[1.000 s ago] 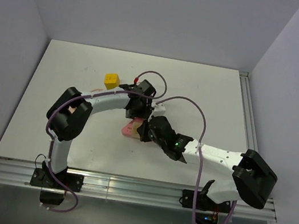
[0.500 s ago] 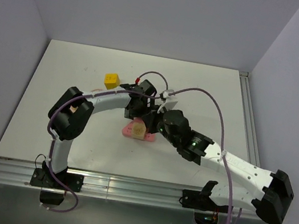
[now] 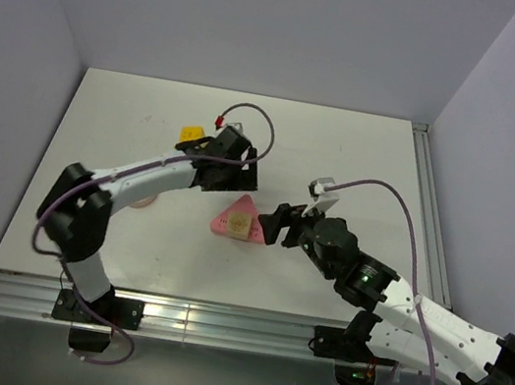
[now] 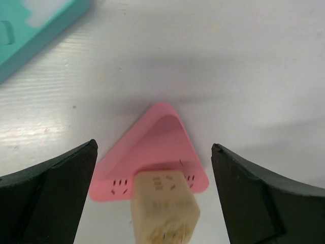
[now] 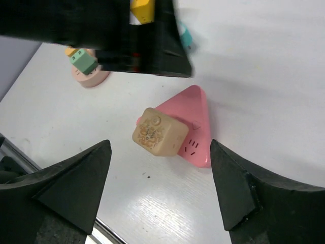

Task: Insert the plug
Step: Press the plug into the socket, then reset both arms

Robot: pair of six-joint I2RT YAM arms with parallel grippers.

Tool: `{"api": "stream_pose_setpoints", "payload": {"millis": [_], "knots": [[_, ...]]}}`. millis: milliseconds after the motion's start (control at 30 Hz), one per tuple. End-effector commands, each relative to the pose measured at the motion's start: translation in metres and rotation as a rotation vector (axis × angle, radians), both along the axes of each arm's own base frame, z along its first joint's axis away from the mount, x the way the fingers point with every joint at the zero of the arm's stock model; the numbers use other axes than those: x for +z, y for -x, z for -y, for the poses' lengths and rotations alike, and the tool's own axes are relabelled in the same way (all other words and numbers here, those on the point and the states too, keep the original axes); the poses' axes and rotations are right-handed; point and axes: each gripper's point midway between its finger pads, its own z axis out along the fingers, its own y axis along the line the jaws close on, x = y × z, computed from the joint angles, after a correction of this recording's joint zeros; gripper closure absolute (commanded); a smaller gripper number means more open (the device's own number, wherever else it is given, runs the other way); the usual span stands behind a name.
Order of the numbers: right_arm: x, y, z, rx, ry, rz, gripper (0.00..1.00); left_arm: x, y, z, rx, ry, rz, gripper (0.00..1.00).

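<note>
Both my left gripper and right gripper stand wide and empty. The plug sits atop a triangular pink socket, near both, seemingly prongs down, though it shows small. I judge it light, rigid, smooth plastic: pinch its flat sides squarely, clear of the prongs.

The plug, a small beige block, sits slightly tilted on a triangular pink socket.

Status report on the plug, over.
Left end effector open, right end effector open, both empty. Mint-green block on round pink base, not held. Beige plug on pink triangular socket, near both.
</note>
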Motion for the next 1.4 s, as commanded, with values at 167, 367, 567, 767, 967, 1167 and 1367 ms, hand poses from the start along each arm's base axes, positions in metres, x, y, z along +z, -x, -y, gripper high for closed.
{"api": "stream_pose_setpoints", "payload": {"millis": [167, 367, 567, 767, 967, 1167, 1367], "knots": [[0.027, 0.004, 0.044, -0.092, -0.061, 0.138, 0.12, 0.090, 0.020, -0.056, 0.165, 0.166, 0.340, 0.00], [0.008, 0.003, 0.081, -0.243, -0.074, 0.143, 0.12, 0.109, 0.064, -0.082, 0.104, 0.352, 0.558, 0.01], [0.000, 0.002, 0.100, -0.330, -0.137, 0.161, 0.11, 0.119, 0.104, -0.115, 0.079, 0.469, 0.750, 0.01], [-0.034, -0.001, 0.104, -0.371, -0.093, 0.128, 0.12, 0.095, 0.121, -0.134, 0.086, 0.445, 0.742, 0.00], [-0.046, -0.005, 0.106, -0.403, -0.064, 0.116, 0.12, 0.090, 0.134, -0.127, -0.012, 0.466, 0.766, 0.00], [-0.046, -0.006, 0.108, -0.421, -0.066, 0.114, 0.12, 0.074, 0.139, -0.119, -0.064, 0.488, 0.764, 0.00], [-0.044, -0.005, 0.110, -0.422, -0.086, 0.120, 0.11, 0.067, 0.137, -0.118, -0.066, 0.467, 0.743, 0.01]]}}
